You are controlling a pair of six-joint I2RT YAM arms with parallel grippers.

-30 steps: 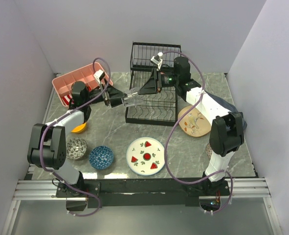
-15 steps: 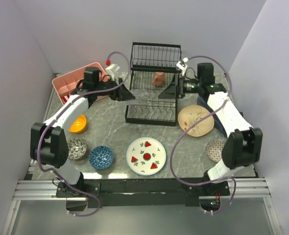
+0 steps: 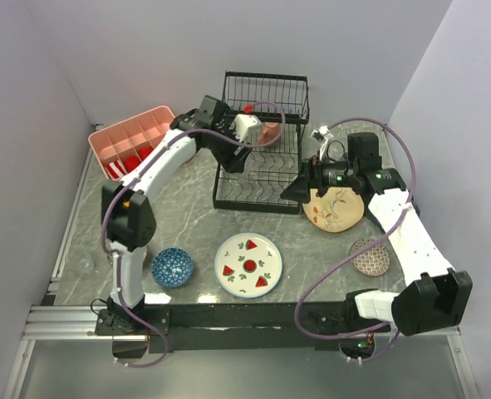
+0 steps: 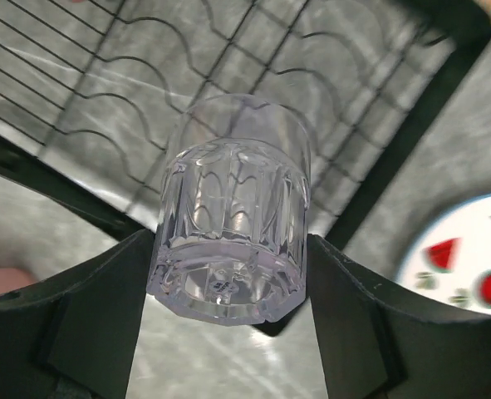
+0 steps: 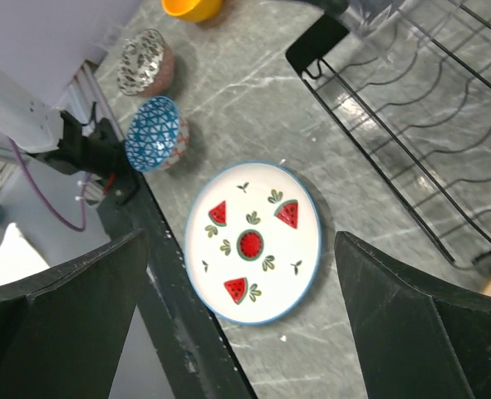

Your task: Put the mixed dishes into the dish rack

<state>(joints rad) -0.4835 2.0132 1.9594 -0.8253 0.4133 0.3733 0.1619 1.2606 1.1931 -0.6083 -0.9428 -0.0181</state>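
The left gripper (image 4: 228,253) is clamped on the clear glass (image 4: 233,208), one finger pressed to each side of its faceted lower wall, close to the thick base. The glass hangs over the near left part of the dish rack (image 3: 256,206), above the wavy wires of the slotted base and not yet set down. Its mouth points away from the wrist camera, towards the rack.

The glass looks rigid, smooth and brittle, light enough for one gripper but quick to slide if the squeeze eases. The hold near the base seems sound: the wall is thickest there, and the facets give the fingers flatter faces than the plain band at the rim. The wires offer narrow, uneven support, so a tilted release could tip the glass over or knock it against the metal. A gentle, low placement suits it.

The right gripper (image 5: 238,241) stands wide apart with nothing between its fingers, hovering just right of the rack's near corner. The watermelon plate (image 3: 248,264) lies on the table near the rack's front, and the bird-motif plate (image 3: 336,208) lies to the rack's right. Both are flat, stiff and probably heavier than the glass, and their rims are the only place to pinch. A terracotta cup (image 3: 270,133) already sits in the rack's far section.
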